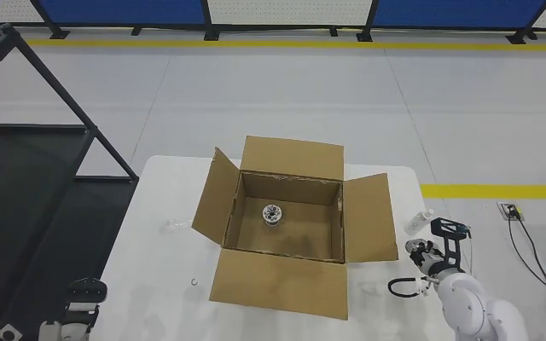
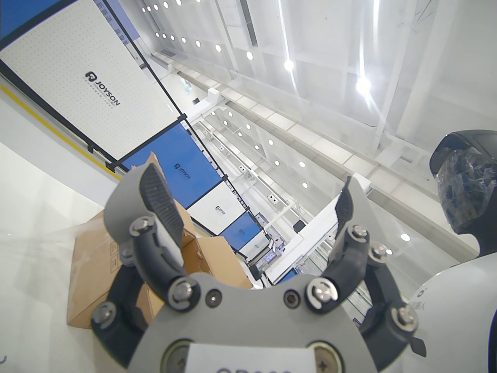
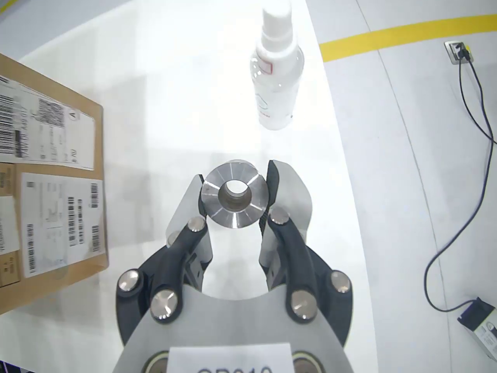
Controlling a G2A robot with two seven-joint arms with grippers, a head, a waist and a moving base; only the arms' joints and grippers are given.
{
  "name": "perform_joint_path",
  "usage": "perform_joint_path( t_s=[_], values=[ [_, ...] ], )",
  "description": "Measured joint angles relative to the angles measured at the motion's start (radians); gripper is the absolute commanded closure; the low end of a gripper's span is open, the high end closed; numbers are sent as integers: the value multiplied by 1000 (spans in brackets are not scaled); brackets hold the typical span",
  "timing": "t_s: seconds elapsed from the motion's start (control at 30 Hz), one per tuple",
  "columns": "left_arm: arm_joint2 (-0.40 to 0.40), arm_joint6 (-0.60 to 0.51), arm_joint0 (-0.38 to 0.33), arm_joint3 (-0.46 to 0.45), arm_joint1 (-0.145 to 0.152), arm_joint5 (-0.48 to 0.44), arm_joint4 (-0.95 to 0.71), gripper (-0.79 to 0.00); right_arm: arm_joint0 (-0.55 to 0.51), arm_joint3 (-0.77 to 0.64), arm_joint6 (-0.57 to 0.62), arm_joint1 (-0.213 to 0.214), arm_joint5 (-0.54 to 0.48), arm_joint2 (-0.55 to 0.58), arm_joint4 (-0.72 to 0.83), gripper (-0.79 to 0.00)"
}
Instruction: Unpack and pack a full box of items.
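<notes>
An open cardboard box [image 1: 286, 226] stands in the middle of the white table [image 1: 162, 264], its flaps spread out. One small round black-and-white item [image 1: 272, 212] lies on the box floor. My right gripper [image 3: 235, 188] is shut on a metal ring with a centre hole [image 3: 235, 199], above the table to the right of the box [image 3: 50, 180]. That gripper [image 1: 420, 253] sits near the table's right edge. A clear spray bottle [image 3: 276, 75] lies on the table just beyond it. My left gripper [image 2: 248, 199] is open, points up, and holds nothing; the box [image 2: 101, 258] is behind it.
A small clear item [image 1: 177, 225] and a tiny ring [image 1: 195, 283] lie on the table left of the box. The spray bottle [image 1: 418, 222] is close to the right table edge. A black frame [image 1: 51, 170] stands to the left of the table. A cable [image 3: 466, 172] runs on the floor.
</notes>
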Motion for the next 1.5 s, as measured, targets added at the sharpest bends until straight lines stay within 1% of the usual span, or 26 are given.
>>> perform_joint_path(
  t_s=[0.33, 0.77, 0.8, 0.87, 0.9, 1.03, 1.27, 1.3, 1.33, 1.37, 1.47, 1.5],
  values=[
    [0, 0, 0, 0, 0, 0, 0, -785, 90, 133, 77, 10, -30, -19, -27, 0],
    [0, 0, 0, 0, 0, 0, 0, -785, 156, 232, 71, 14, -9, -51, -60, 0],
    [0, 0, 0, 0, 0, 0, 0, -785, 160, 238, 68, 15, -8, -52, -60, -37],
    [0, 0, 0, 0, 0, 0, 0, -785, 167, 252, 60, 15, -4, -54, -59, -179],
    [0, 0, 0, 0, 0, 0, 0, -785, 170, 257, 57, 15, -3, -56, -59, -234],
    [0, 0, 0, 0, 0, 0, 0, -785, 180, 271, 54, 16, -4, -62, -56, -332],
    [0, 0, 0, 0, 0, 0, 0, -785, 181, 268, 40, 18, -3, -61, -43, -422],
    [0, 0, 0, 0, 0, 0, 0, -785, 177, 262, 32, 18, 1, -58, -41, -468],
    [0, 0, 0, 0, 0, 0, 0, -785, 170, 250, 20, 19, 7, -53, -37, -582],
    [0, 0, 0, 0, 0, 0, 0, -785, 162, 236, 12, 19, 11, -50, -34, -643],
    [0, 0, 0, 0, 0, 0, 0, -785, 130, 170, -22, 19, 28, -34, -23, -662],
    [0, 0, 0, 0, 0, 0, 0, -785, 118, 144, -33, 19, 35, -30, -21, -714]
  ],
)
